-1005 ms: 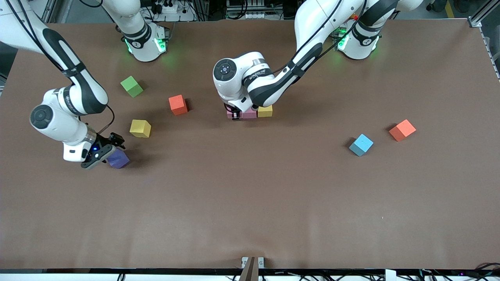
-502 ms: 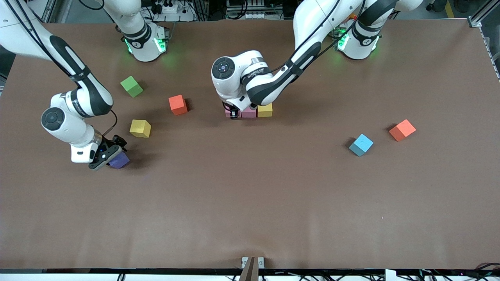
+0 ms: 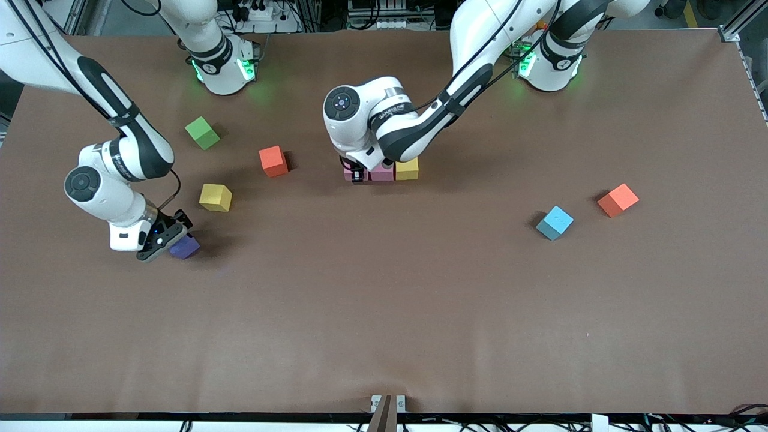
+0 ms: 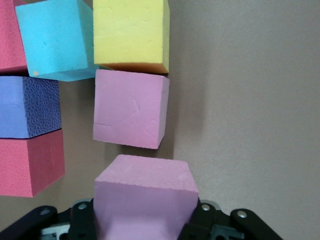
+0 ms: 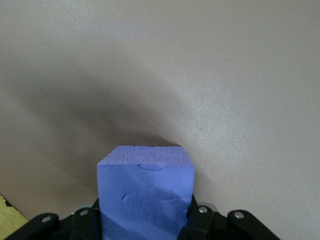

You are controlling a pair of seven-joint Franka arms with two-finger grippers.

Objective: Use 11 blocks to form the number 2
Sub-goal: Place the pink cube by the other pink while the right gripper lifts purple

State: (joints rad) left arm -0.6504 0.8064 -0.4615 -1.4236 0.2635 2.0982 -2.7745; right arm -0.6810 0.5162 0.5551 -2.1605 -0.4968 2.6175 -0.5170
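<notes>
Purple block (image 3: pixel 185 247), right pincer (image 3: pixel 170 238) now clamped

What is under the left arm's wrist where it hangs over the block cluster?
The left gripper is shut on a pink block. Beside it sit another pink block and a yellow block. The wrist covers the rest from the front; the wrist view shows light blue, purple and red blocks.

light: bright, even | shadows: soft, short | focus: sharp | glare: none
</notes>
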